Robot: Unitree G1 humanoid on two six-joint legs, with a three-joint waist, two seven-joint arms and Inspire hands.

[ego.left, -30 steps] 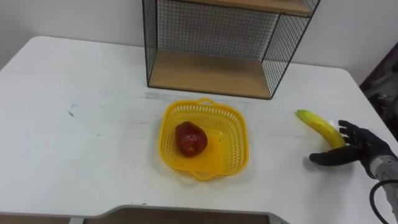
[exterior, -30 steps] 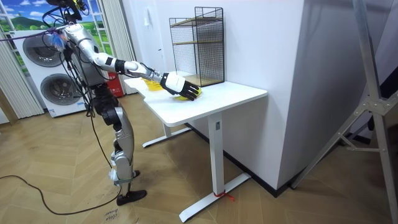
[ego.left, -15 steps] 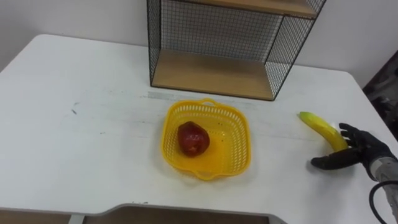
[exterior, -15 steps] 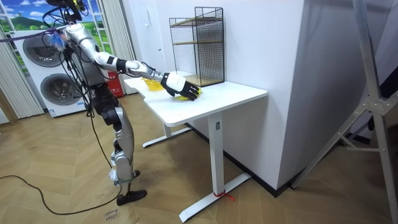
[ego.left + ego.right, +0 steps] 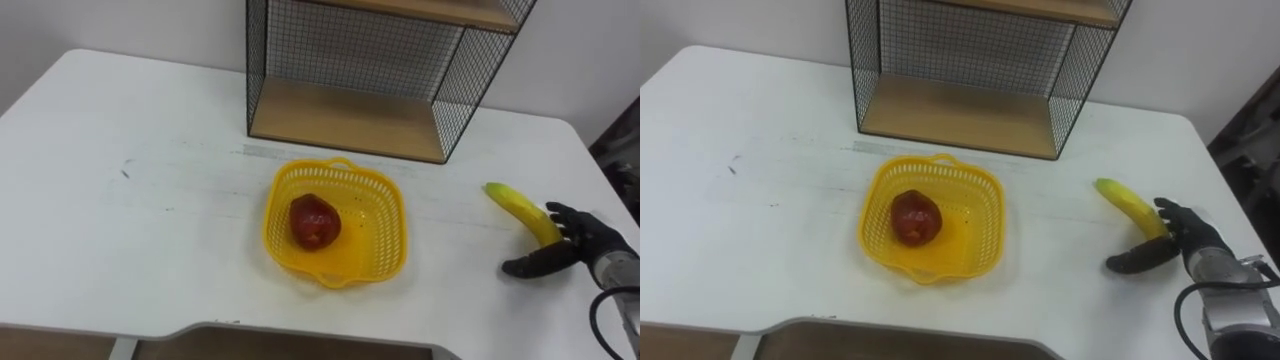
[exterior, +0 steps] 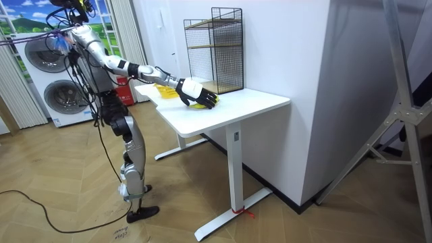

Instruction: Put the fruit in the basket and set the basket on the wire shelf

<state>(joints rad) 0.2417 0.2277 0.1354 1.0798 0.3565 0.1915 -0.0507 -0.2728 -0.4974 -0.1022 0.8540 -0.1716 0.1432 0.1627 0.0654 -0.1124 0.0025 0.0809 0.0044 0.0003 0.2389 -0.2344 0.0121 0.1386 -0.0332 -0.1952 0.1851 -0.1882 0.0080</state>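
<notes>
On the white table (image 5: 120, 230), a yellow plastic mesh basket (image 5: 272, 218) sits near the middle and holds one red apple (image 5: 314, 221), which rests left of the basket's centre. Just behind it stands the black wire shelf (image 5: 350, 122), whose lower wooden board is bare. Well to the right, apart from the basket, the banana (image 5: 518, 208) lies on the tabletop. The right hand (image 5: 582, 242) is open about its near end, fingers beside it and thumb stretched along the table beneath.
</notes>
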